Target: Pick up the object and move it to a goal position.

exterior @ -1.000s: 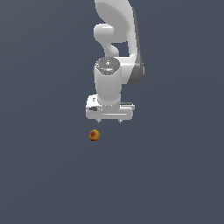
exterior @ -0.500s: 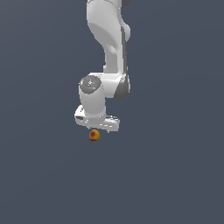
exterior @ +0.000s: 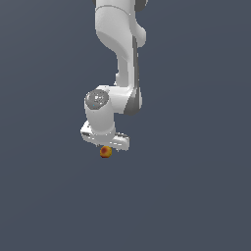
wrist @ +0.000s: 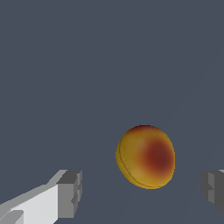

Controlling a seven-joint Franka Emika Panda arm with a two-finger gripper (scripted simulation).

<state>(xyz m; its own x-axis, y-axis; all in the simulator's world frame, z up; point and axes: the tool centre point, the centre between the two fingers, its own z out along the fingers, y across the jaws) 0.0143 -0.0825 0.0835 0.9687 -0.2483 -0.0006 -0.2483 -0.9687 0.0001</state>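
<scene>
Our gripper [wrist: 140, 192] stood wide, its grey fingers [wrist: 70, 192] well apart on either side of the object [wrist: 145, 156], which they did not touch. We judged this spread was meant to straddle the ball before closing. The arm [exterior: 120, 59] hung near vertical, wrist down, just above the object [exterior: 105, 152].

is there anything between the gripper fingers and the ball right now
Nothing visible. In the wrist view the ball sits in the open gap between the two fingers, with only bare grey floor around it. In the exterior view the gripper hangs directly over the ball.
</scene>
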